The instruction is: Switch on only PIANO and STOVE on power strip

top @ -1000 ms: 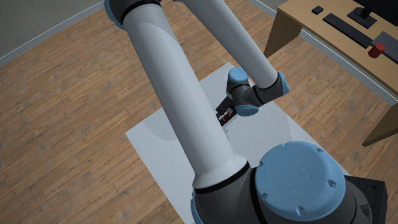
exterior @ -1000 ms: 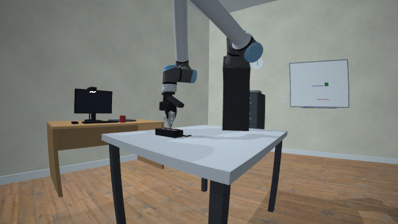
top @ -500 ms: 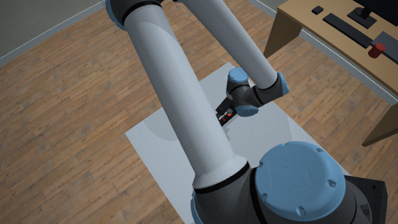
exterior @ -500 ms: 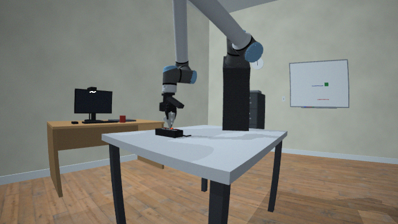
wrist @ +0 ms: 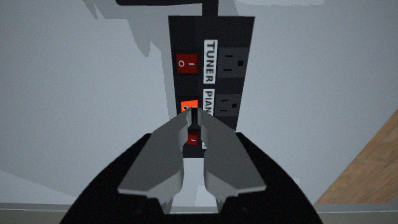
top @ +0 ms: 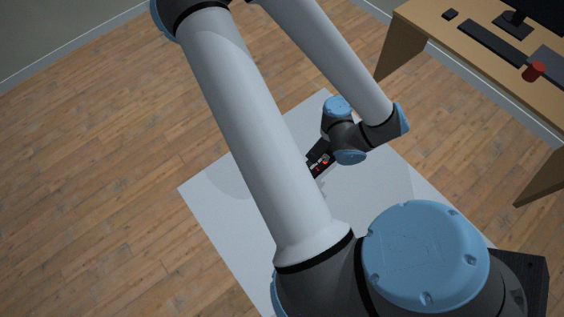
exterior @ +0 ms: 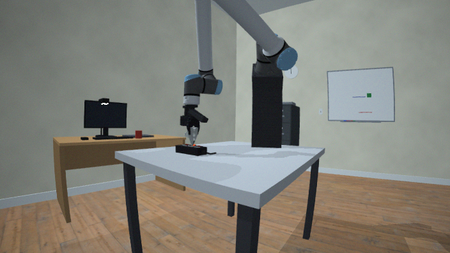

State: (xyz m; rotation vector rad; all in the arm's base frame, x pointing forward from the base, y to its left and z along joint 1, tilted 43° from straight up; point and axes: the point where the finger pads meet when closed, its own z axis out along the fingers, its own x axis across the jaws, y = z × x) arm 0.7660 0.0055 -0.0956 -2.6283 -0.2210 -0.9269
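Note:
A black power strip [wrist: 210, 75] lies face up on the grey table, and it also shows in the exterior view [exterior: 191, 149] and in the top view [top: 319, 162]. In the wrist view the TUNER switch [wrist: 187, 63] is dark red. The PIANO switch [wrist: 188, 106] glows bright orange. A third switch [wrist: 193, 138] shows dark red between my fingers; its label is hidden. My gripper [wrist: 194, 108] is shut and empty, tips pointing straight down at the near edge of the PIANO switch. It also shows just above the strip in the exterior view [exterior: 192, 142].
The strip's cord [wrist: 210, 6] runs off its far end. The table's edge and wooden floor [wrist: 372, 165] lie to the right in the wrist view. A wooden desk [exterior: 96, 147] with monitor and red cup stands beyond the table. The robot's black pedestal [exterior: 266, 105] stands at the table's back.

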